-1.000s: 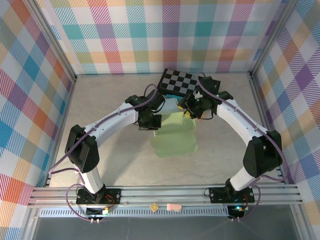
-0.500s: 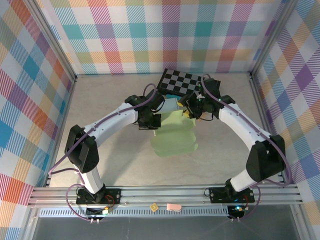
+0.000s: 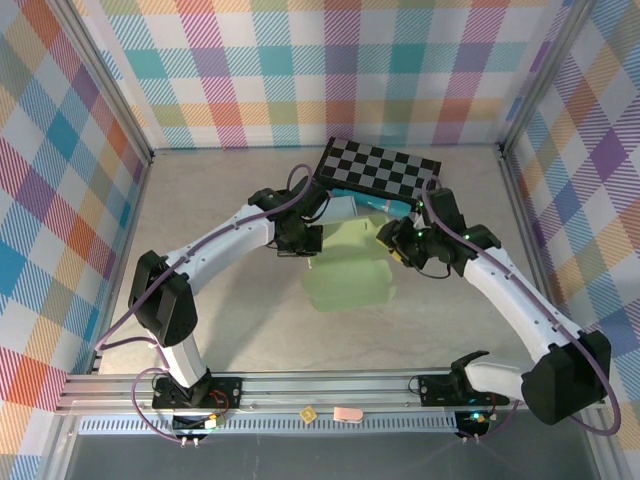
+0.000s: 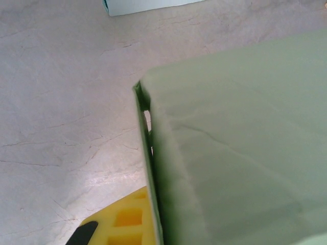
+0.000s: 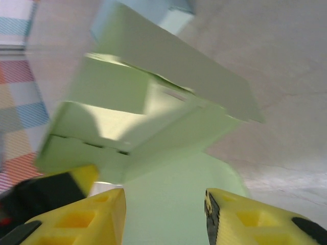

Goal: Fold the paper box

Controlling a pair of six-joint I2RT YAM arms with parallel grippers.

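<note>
Near the middle of the table (image 3: 220, 300) lay the pale green paper box (image 3: 350, 270), partly folded, with both grippers at its far end. Much of it was difficult to read. From above, the left gripper (image 3: 300, 238) covered the far-left corner of the box, and its fingertips could not be made out there. In the left wrist view only one yellow finger (image 4: 120, 222) appeared, cut off by the lower edge and lying against the thin edge of an upright green wall. The other finger was hidden behind that wall, so the jaws seemed pressed together on the paper. The right gripper (image 3: 393, 243) stood at the far-right side of the box. In its own blurred view its two yellow fingers (image 5: 87, 214) were clearly apart, with green paper showing in the gap and raised flaps beyond. Whether the pads touched the paper could not be told. Behind the box, a pale blue object (image 3: 345, 208) lay in front of a checkered board (image 3: 385, 170).
</note>
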